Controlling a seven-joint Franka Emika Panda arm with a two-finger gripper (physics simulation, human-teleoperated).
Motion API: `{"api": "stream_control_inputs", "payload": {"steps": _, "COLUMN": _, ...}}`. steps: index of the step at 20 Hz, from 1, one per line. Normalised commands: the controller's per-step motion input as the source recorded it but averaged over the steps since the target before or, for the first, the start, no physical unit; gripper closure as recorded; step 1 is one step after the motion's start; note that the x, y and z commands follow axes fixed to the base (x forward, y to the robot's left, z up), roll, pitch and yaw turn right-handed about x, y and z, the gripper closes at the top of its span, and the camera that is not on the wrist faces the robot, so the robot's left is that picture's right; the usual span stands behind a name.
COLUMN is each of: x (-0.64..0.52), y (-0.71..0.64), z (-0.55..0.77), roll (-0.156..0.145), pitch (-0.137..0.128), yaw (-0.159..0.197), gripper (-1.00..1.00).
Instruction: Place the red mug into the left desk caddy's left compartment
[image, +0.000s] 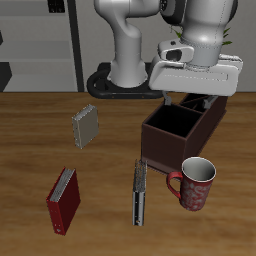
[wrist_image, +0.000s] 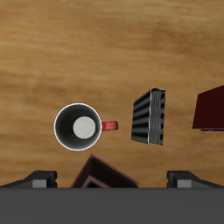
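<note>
The red mug (image: 197, 183) stands upright near the table's front edge, its handle toward the grey book; in the wrist view the red mug (wrist_image: 80, 128) shows its white inside from above. Just behind it lies the left desk caddy (image: 185, 125), a dark maroon open-topped box with its large section nearest the mug. One corner of the caddy (wrist_image: 109, 175) shows in the wrist view. My gripper (image: 197, 80) hangs high above the caddy's back part. In the wrist view the gripper (wrist_image: 114, 179) is open, fingers wide apart and holding nothing.
A thin grey book (image: 140, 190) stands on edge beside the mug's handle, seen as a dark striped block (wrist_image: 149, 115) from the wrist. Farther along the front lies a red book (image: 63, 200). A small grey book (image: 86, 126) sits mid-table.
</note>
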Motion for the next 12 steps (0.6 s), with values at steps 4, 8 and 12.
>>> {"api": "stream_control_inputs", "payload": {"steps": 4, "x": 0.29, "y": 0.16, "z": -0.09, "roll": -0.013, "pitch": 0.015, "yaw": -0.051, "gripper": -1.0}}
{"api": "stream_control_inputs", "payload": {"steps": 8, "x": 0.09, "y": 0.2, "z": -0.21, "roll": 0.024, "pitch": 0.028, "yaw": -0.013, "gripper": -1.0}}
{"api": "stream_control_inputs", "payload": {"steps": 12, "x": 0.06, "y": 0.38, "z": -0.32, "roll": 0.019, "pitch": 0.02, "yaw": 0.018, "gripper": -1.0}}
